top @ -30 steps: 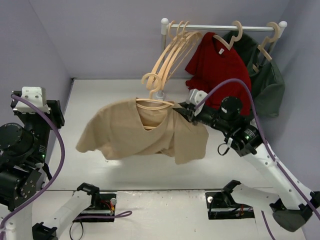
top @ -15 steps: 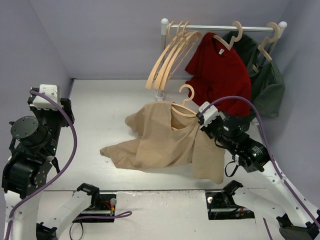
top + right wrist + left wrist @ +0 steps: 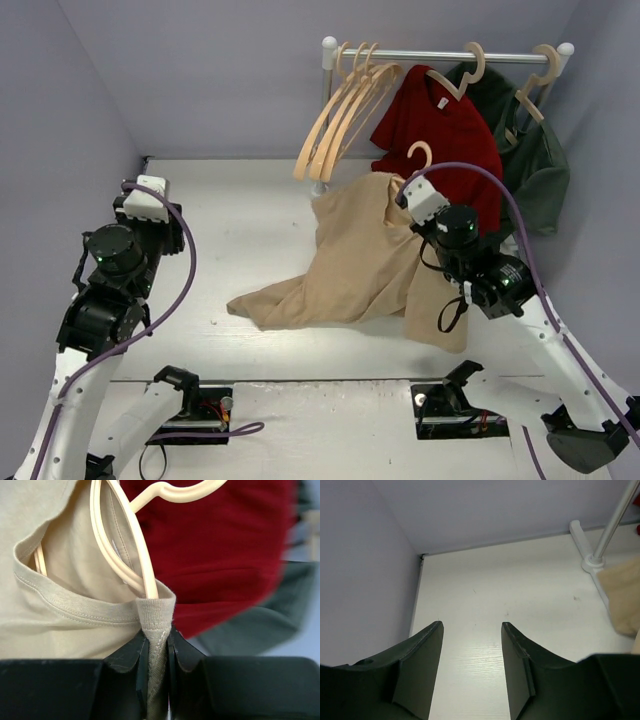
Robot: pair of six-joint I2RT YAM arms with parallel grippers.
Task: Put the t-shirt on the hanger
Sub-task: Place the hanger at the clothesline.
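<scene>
Where the collar folds over the hanger, the right gripper pinches cloth and wood together, jaws nearly closed on the tan fold. Wrist view: two thin pale arms of the hanger run down into the neck opening and vanish inside the t-shirt; their ends not visible. Background behind is blurred, red and dark green patches only.

Top view: only the wooden hook of the hanger clears the cloth, just in front of the red t-shirt. T-shirt hangs from the right gripper, its lower part trailing left onto the table, one flap hanging down at the right beside the arm. Right fingertips mostly covered by cloth and the wrist camera.

Left gripper partly open, nothing between the fingers, aimed at bare white tabletop. Edge of tan cloth cut off at that view's right margin.

Table white, faint wood grain. Walls pale lavender. Rail at the back on a white post; spare hangers bunched at its left end, green garment at far right, partly behind the red one
</scene>
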